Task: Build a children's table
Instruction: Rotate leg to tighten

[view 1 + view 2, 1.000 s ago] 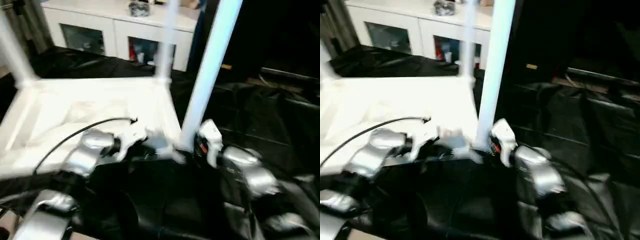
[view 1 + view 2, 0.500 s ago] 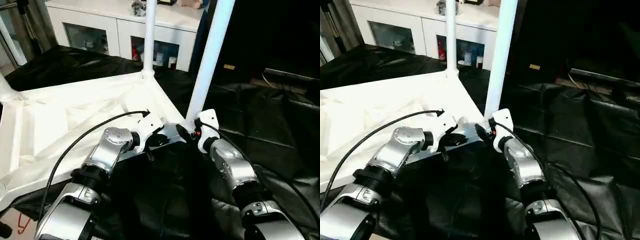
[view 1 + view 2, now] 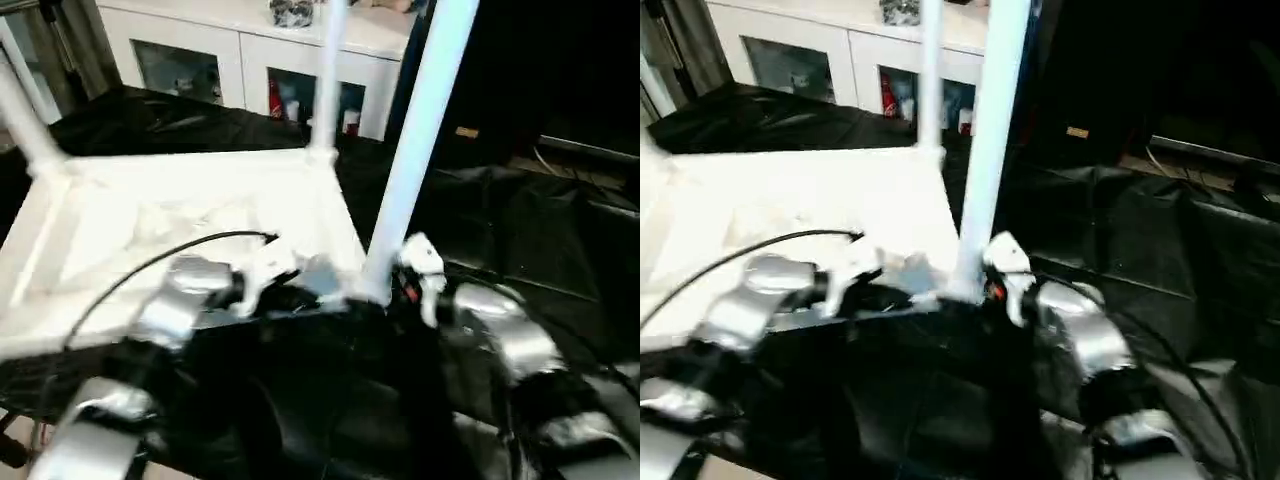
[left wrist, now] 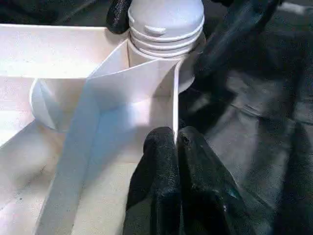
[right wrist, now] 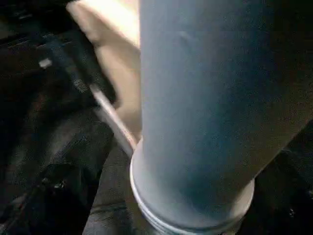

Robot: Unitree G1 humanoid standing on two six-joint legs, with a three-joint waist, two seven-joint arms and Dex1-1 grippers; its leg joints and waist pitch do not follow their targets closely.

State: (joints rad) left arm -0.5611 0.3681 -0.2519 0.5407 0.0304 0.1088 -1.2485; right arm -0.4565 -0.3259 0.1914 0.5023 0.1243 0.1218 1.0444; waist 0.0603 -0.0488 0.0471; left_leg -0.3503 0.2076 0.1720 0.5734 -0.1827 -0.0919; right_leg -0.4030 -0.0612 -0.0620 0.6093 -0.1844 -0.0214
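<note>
I see the white table (image 3: pixel 190 215) upside down on a black sheet (image 3: pixel 520 230), ribbed underside up. Three legs stand in its corner sockets; the nearest leg (image 3: pixel 415 150) rises at the near right corner. My left gripper (image 4: pixel 177 147) is clenched on the thin rim by that corner. My right gripper (image 3: pixel 408 285) sits just beside the leg's base, fingers open. A white cabinet (image 3: pixel 250 55) stands behind.

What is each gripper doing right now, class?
Left gripper: shut on the tabletop's side wall.
Right gripper: beside the near leg; fingers open.
</note>
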